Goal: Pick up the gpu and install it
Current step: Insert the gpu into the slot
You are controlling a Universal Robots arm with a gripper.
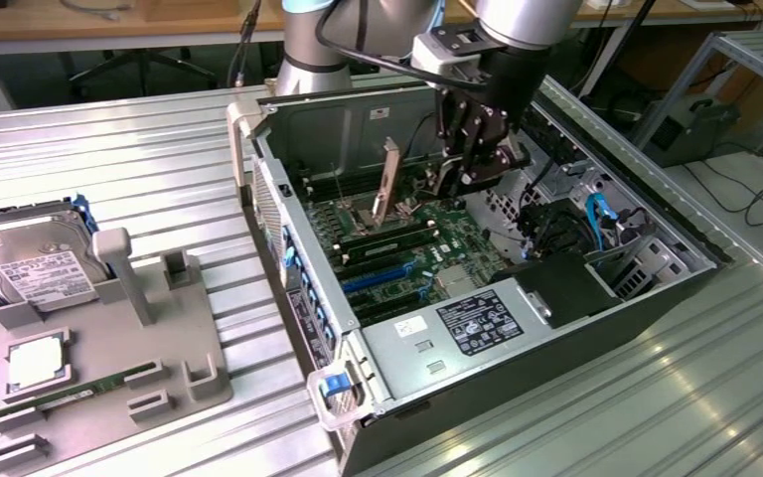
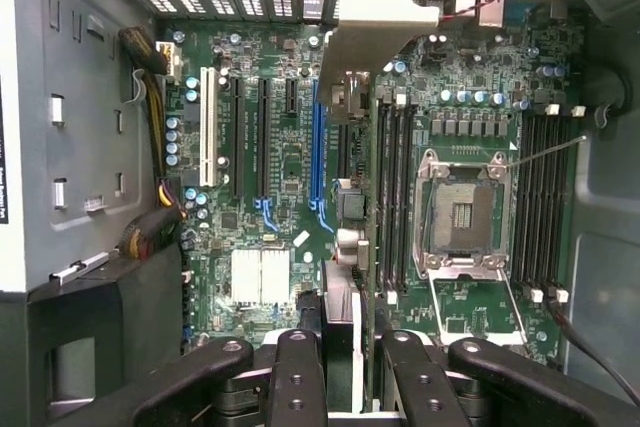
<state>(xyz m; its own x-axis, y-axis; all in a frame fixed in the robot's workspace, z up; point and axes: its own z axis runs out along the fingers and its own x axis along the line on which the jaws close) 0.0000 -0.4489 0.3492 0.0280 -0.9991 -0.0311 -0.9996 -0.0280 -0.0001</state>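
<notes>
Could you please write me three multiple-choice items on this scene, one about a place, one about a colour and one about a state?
1. Where is the gpu?
A. On the grey parts tray
B. Inside the open computer case, above the motherboard
C. On the metal table beside the case

2. What colour is the long, brightly coloured expansion slot on the motherboard near the gpu?
A. Blue
B. Red
C. Yellow

3. In what state is the gripper?
A. Wide open and away from everything
B. Shut on the hard drive
C. Shut on the gpu

Answers:
1 B, the card stands edge-on within the computer case.
2 A, the wrist view shows a blue slot beside the card.
3 C, the fingers clamp the card's edge, while the hard drive sits on the tray.
</notes>
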